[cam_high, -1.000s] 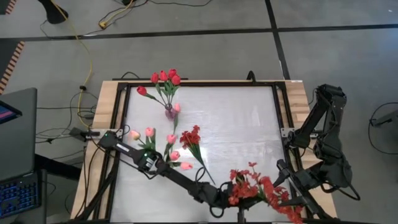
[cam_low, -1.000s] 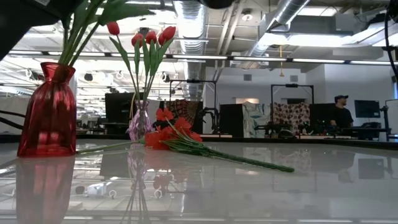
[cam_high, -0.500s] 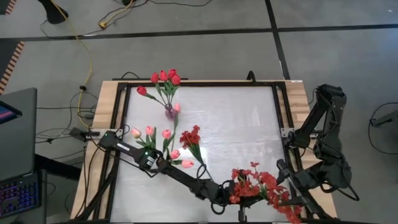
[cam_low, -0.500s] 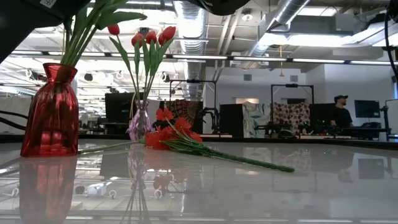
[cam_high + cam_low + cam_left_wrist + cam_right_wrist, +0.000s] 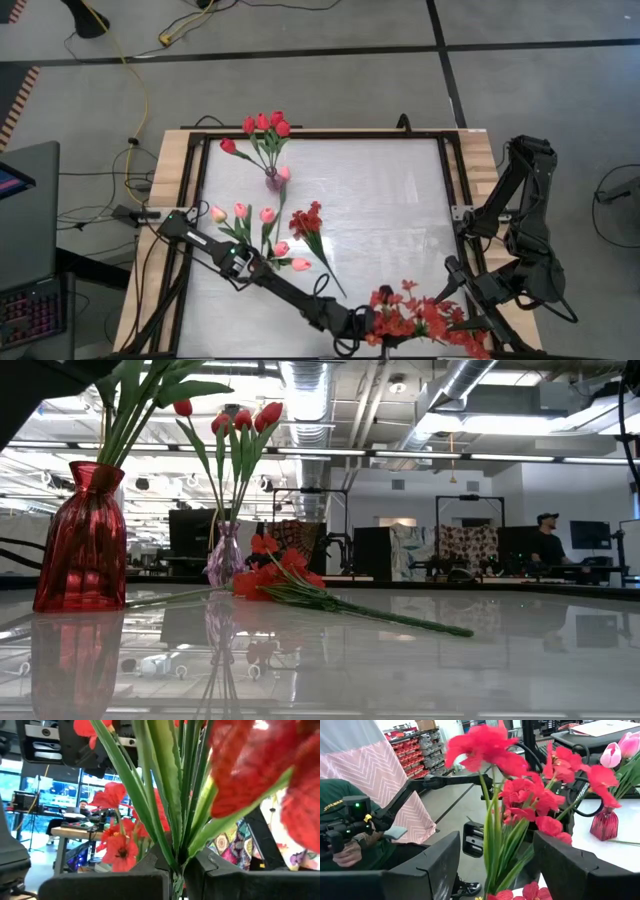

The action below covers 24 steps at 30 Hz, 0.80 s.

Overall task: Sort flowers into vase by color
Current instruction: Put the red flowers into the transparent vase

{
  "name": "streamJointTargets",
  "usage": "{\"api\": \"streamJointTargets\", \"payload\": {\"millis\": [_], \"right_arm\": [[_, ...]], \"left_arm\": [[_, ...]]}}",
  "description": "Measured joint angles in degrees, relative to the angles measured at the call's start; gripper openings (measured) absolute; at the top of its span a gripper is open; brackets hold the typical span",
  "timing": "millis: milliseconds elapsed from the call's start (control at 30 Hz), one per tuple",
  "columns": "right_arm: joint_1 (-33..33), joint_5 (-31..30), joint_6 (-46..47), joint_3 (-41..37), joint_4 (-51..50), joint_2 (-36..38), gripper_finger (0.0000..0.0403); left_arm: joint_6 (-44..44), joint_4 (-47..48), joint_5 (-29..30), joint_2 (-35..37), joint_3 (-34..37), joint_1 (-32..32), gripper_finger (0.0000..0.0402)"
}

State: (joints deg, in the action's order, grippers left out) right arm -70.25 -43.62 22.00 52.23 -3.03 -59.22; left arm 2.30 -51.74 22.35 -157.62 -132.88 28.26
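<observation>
My left gripper [image 5: 366, 328] is shut on a spray of small red blossoms [image 5: 415, 312], held near the table's near edge, right of centre. My right gripper [image 5: 495, 867] stands open just right of it; the spray [image 5: 520, 795] shows in the gap between its fingers, and I see no touch. A second red spray [image 5: 310, 220] lies flat on the table. Red tulips [image 5: 265, 125] stand in a small clear vase [image 5: 225, 555]. Pink tulips [image 5: 240, 211] stand in a red vase [image 5: 80, 540]. My left gripper pinches the spray's bundled green stems [image 5: 176, 862] between its two fingers, below the leaves and blossoms. The fingers come from the table's left, slanting a little upward. The spray is lifted clear of the table, its blossoms [image 5: 250, 765] fanning out beyond the fingers.
The left arm [image 5: 250, 268] reaches low across the near left of the table, close past the pink tulips. The table's wooden frame [image 5: 175, 170] rims the white top [image 5: 390, 210]. A person [image 5: 350, 840] sits beyond the near edge.
My left gripper has gone a little toward the table's near edge and rolled, still shut on the spray. The spray's blossoms have swung with it toward the near right corner.
</observation>
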Motion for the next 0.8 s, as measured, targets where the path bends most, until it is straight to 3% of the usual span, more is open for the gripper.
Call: {"api": "streamJointTargets", "payload": {"millis": [800], "right_arm": [[1.9,0.0,0.0,0.0,0.0,0.0,0.0278]], "left_arm": [[1.8,1.7,-0.7,0.1,-1.8,-3.0,0.0007]]}}
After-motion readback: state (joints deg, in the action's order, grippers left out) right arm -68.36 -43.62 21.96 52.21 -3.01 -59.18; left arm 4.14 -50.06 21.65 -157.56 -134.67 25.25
